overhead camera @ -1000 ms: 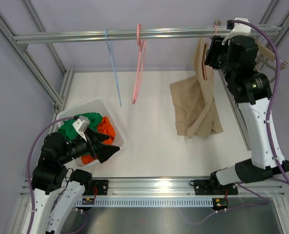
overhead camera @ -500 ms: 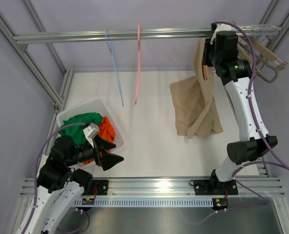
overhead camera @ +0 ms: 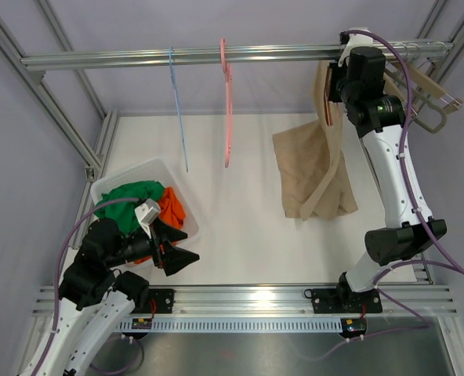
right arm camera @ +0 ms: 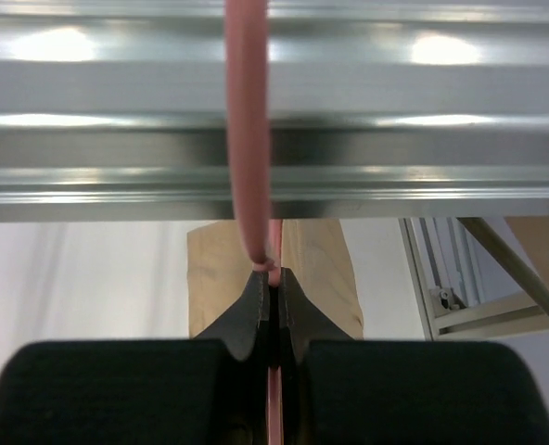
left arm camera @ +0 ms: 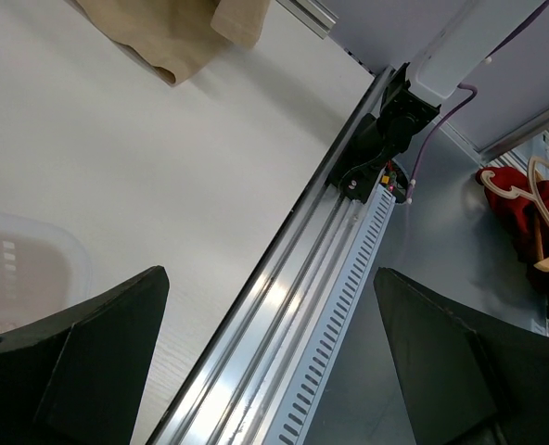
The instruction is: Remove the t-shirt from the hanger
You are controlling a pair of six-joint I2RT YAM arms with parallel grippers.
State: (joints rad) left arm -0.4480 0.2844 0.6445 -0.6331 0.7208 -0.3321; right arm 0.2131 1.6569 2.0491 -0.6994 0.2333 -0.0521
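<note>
Plainly the right gripper (right arm camera: 273, 278) has its fingers shut tight on the thin pink hanger (right arm camera: 247, 139) just under the rail (right arm camera: 274, 93). The left gripper (overhead camera: 186, 244) stands wide open and empty, well apart by the basket (overhead camera: 130, 171). The tan t-shirt (overhead camera: 310, 168) hangs from that hanger, its lower part lying on the table (overhead camera: 240, 227). So narrow a pinch could slip or let the hanger twist. The hook might also catch on the rail, or the shirt could come away with the hanger. No writing is readable.
</note>
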